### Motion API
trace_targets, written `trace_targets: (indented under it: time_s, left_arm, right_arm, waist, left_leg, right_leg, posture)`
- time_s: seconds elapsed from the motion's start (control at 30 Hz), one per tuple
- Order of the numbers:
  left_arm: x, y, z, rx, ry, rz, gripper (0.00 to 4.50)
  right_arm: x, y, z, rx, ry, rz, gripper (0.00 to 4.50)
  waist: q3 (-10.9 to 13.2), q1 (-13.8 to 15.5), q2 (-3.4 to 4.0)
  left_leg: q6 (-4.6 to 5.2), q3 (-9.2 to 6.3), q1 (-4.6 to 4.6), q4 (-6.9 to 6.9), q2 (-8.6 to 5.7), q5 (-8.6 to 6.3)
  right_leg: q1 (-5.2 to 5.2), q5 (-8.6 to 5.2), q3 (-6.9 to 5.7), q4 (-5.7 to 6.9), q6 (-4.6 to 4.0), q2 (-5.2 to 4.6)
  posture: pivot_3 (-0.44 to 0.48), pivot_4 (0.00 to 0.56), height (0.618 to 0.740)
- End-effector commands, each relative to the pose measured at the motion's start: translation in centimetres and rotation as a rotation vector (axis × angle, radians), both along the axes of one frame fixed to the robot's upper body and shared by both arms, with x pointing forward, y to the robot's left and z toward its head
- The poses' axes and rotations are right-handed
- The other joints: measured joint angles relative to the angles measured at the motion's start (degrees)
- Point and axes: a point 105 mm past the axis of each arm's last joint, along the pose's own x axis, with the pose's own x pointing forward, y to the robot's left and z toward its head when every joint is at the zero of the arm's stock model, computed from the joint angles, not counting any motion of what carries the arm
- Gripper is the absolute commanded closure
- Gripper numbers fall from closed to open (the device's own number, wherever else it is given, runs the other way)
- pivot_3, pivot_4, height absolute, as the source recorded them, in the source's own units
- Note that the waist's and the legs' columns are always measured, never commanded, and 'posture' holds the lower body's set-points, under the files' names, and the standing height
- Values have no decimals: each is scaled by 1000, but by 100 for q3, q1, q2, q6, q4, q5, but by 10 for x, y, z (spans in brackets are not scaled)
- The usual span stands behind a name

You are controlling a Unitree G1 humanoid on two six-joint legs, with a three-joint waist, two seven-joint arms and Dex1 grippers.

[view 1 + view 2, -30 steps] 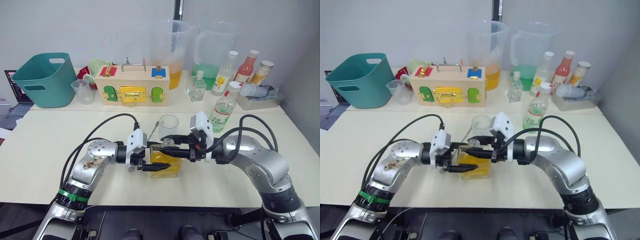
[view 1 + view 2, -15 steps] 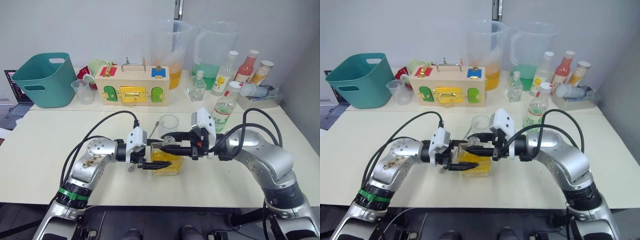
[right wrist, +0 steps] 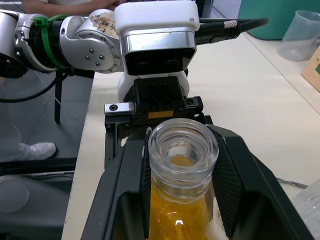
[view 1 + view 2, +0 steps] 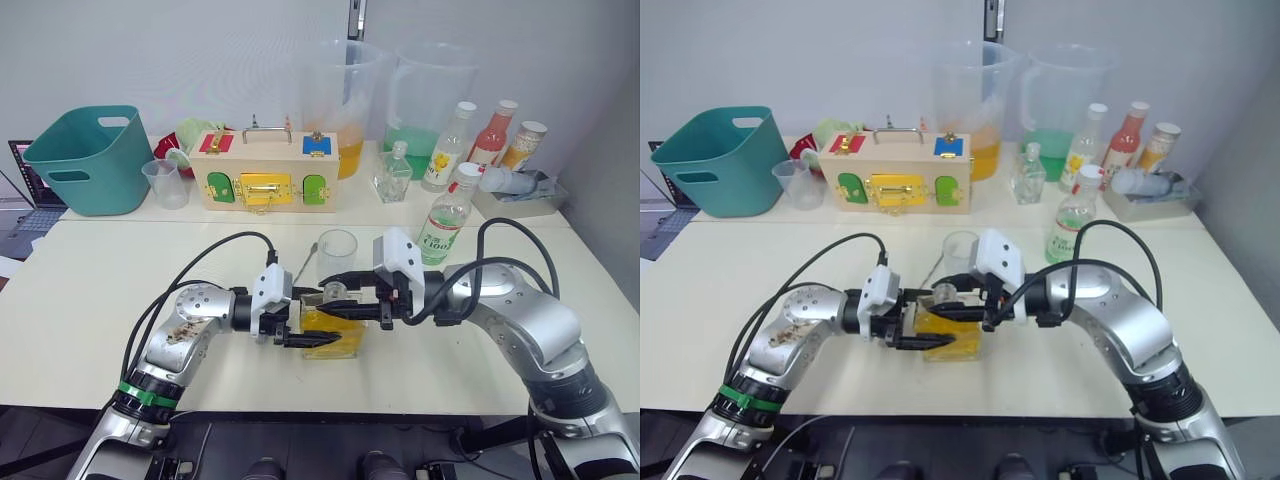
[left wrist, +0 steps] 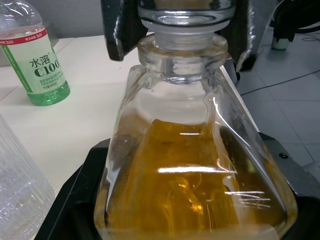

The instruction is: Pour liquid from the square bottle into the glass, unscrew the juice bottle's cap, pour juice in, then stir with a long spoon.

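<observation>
The square bottle (image 4: 330,331), half full of amber liquid and closed by its glass stopper, was held near the table's front edge, its body clamped by the left gripper (image 4: 308,327) and its stopper gripped by the right gripper (image 4: 345,294). With two grips on smooth glass, any mismatch between the arms was judged likely to twist the bottle loose or spill over the table (image 4: 90,290). The glass (image 4: 337,251) stood just beyond, close enough to be knocked. The juice bottle (image 4: 447,217), capped, stood to the right. A pale table was seen, with a teal bin (image 4: 85,158), a wooden box (image 4: 265,170) and jugs (image 4: 425,100) along a plain far wall.
</observation>
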Motion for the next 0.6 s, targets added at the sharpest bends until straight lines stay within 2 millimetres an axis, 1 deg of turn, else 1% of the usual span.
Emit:
trace_targets:
  time_s: [0.03,0.07,0.13,0.2,0.27,0.3,0.37,0.43,0.5,0.57,0.6]
  left_arm:
    - [-5,15,-51,164,153,29,1690]
    - [-5,15,-52,165,152,27,1690]
    - [-5,15,-52,159,150,29,1690]
    - [-5,14,-51,155,147,33,1690]
    - [-5,15,-51,155,144,35,1690]
    - [-5,15,-51,155,143,35,1690]
    - [-5,15,-51,156,143,37,1690]
    - [-3,16,-50,155,142,42,1690]
    - [-2,16,-50,155,142,43,1690]
    - [-2,16,-50,152,142,44,1690]
    - [-2,16,-49,148,142,44,1690]
  right_arm:
    - [-22,-3,65,286,-190,69,3383]
    - [-23,-4,65,319,-152,71,3383]
    - [-23,-5,59,337,-86,64,3383]
    - [-17,-5,38,273,-11,25,3384]
    - [-14,-6,28,233,4,-9,3384]
    - [-13,-7,29,237,-6,-14,3384]
    - [-16,-6,35,261,-29,-3,3384]
    - [-17,-8,48,307,-57,10,3384]
    - [-18,-10,55,330,-70,14,3384]
    - [-17,-17,61,347,-77,-3,3384]
    - [-13,-27,64,355,-80,-38,3384]
  waist:
    - [0,-14,0]
    - [0,-28,0]
    - [0,-60,1]
    - [-30,-77,26]
    - [-73,-81,11]
    - [-78,-88,4]
    - [-81,-107,7]
    - [-83,-109,10]
    - [-83,-105,11]
    - [-84,-96,10]
    - [-84,-93,10]
  left_leg:
    - [0,0,0,0,0,0]
    - [0,0,0,0,1,0]
    - [0,0,-1,-1,1,0]
    - [1,-1,12,-1,2,-1]
    - [10,-1,49,-11,1,-6]
    - [34,-4,96,-14,6,-21]
    - [44,0,131,-18,6,-28]
    - [44,3,131,-19,7,-28]
    - [44,2,132,-19,8,-28]
    - [44,2,132,-18,8,-28]
    - [44,1,132,-18,7,-28]
  right_leg:
    - [-1,0,0,1,0,0]
    - [-2,0,0,1,0,1]
    - [-4,0,1,4,0,0]
    - [10,0,1,5,-1,0]
    - [49,0,-1,-2,0,0]
    - [98,-5,-7,-15,-5,5]
    - [136,-25,-6,-32,-5,5]
    - [135,-37,-4,-33,-5,5]
    - [135,-37,-4,-30,-5,6]
    - [137,-36,-4,-29,-5,5]
    - [138,-36,-4,-30,-5,5]
  posture:
    - [0,150,740]
    - [0,150,740]
    - [0,150,740]
    - [0,150,740]
    - [0,150,740]
    - [0,150,740]
    - [0,150,740]
    - [0,150,740]
    - [0,150,740]
    - [0,150,740]
    - [0,150,740]
